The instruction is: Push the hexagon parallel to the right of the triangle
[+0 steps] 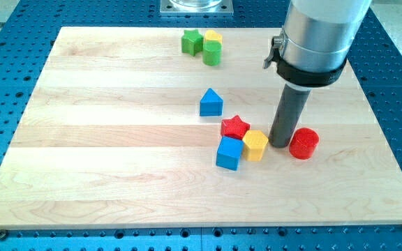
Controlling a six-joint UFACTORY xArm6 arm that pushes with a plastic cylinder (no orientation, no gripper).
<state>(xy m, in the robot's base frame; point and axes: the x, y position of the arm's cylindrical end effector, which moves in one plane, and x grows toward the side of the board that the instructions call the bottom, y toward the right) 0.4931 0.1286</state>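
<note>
Rod tip (pixel 280 143) down on the wooden board (pixel 103 167), no fingers, holding nothing. Wedged between yellow hexagon (pixel 255 145), just to the view's left, and red cylinder (pixel 303 143), just right. Hexagon touching red star (pixel 234 126) and blue cube (pixel 229 153), below-right of blue triangle (pixel 211 103).

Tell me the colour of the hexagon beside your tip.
Yellow hexagon, clearest in the camera view, left of my tip.

Red star (pixel 234 126) blocks yellow hexagon (pixel 255 144) toward blue triangle (pixel 211 103).
</note>
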